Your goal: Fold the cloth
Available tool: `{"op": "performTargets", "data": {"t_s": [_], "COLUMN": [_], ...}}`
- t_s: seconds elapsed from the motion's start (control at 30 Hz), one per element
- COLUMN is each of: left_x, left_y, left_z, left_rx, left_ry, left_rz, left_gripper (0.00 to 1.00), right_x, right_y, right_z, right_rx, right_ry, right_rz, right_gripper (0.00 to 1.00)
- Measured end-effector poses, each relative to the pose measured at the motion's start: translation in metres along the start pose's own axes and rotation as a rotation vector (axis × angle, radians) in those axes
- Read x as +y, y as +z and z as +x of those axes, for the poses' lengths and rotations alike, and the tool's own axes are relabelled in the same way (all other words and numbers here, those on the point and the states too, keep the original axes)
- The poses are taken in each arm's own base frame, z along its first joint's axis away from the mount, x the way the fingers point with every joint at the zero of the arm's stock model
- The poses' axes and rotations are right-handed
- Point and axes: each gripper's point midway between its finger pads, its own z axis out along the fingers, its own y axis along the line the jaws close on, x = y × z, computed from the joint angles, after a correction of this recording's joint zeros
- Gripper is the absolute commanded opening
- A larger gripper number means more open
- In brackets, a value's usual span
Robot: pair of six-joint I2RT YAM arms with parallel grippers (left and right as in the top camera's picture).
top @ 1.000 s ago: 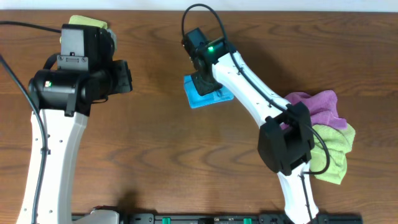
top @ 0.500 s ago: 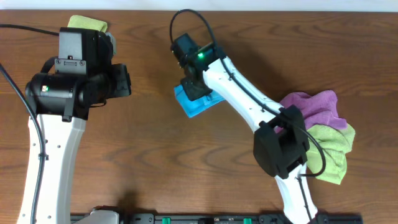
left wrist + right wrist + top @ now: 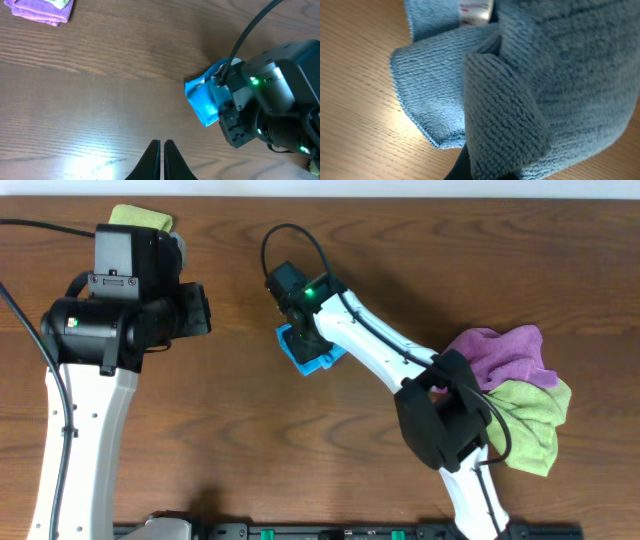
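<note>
we see the right gripper [image 3: 301, 338] clamped on the bunched sky-blue cloth [image 3: 308, 360] on the wooden table [image 3: 250, 440], its white tag [image 3: 476, 11] showing, left gripper [image 3: 162, 146] pinched closed on nothing nearby, purple cloth [image 3: 510, 352] and lime-green cloth [image 3: 532, 425] heaped together

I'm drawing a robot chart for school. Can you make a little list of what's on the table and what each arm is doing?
blue cloth: bunched up under the right arm, near the middle of the table
tag: white, on the blue cloth
right gripper: shut on the blue cloth
left gripper: shut, holding nothing, above bare wood
cloth pile: purple and lime-green, at the right side
folded cloths: purple with some lime-green, far left corner
</note>
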Motion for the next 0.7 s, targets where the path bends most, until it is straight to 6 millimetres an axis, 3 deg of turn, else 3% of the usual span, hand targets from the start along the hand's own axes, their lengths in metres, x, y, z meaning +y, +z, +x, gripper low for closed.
{"op": "performTargets", "data": {"t_s": [0.1, 0.13, 0.17, 0.2, 0.23, 0.27, 0.33, 0.4, 0.47, 0.5, 0.6, 0.7], "left_x": [0.000, 0.000, 0.000, 0.000, 0.000, 0.000, 0.000, 0.000, 0.000, 0.000, -0.001, -0.002], "left_y": [0.000, 0.000, 0.000, 0.000, 0.000, 0.000, 0.000, 0.000, 0.000, 0.000, 0.000, 0.000], "left_z": [0.000, 0.000, 0.000, 0.000, 0.000, 0.000, 0.000, 0.000, 0.000, -0.001, -0.002, -0.007], "left_rx": [0.000, 0.000, 0.000, 0.000, 0.000, 0.000, 0.000, 0.000, -0.001, -0.003, -0.010, -0.030], "left_ry": [0.000, 0.000, 0.000, 0.000, 0.000, 0.000, 0.000, 0.000, 0.000, 0.000, 0.001, 0.003], "left_rz": [0.000, 0.000, 0.000, 0.000, 0.000, 0.000, 0.000, 0.000, 0.000, 0.001, 0.002, 0.007], "left_gripper": [0.06, 0.06, 0.06, 0.06, 0.06, 0.06, 0.06, 0.06, 0.06, 0.06, 0.10, 0.32], "right_x": [0.008, 0.011, 0.014, 0.018, 0.022, 0.026, 0.037, 0.045, 0.049, 0.050, 0.043, 0.021], "right_y": [0.000, 0.000, -0.001, -0.001, -0.001, -0.002, -0.003, -0.004, -0.005, -0.005, -0.005, -0.010], "right_z": [-0.002, -0.003, -0.004, -0.005, -0.007, -0.011, -0.015, -0.016, -0.016, -0.016, -0.012, -0.017], "right_rx": [-0.016, -0.018, -0.024, -0.031, -0.041, -0.053, -0.068, -0.071, -0.067, -0.064, -0.038, -0.035], "right_ry": [-0.014, -0.016, -0.020, -0.019, -0.020, -0.023, -0.027, -0.030, -0.026, -0.022, 0.004, 0.058], "right_rz": [-0.009, -0.014, -0.021, -0.030, -0.045, -0.067, -0.118, -0.164, -0.199, -0.211, -0.234, -0.249], "right_gripper": [0.05, 0.17, 0.34, 0.60, 0.71, 0.73, 0.72, 0.58, 0.16, 0.01, 0.01, 0.02]}}
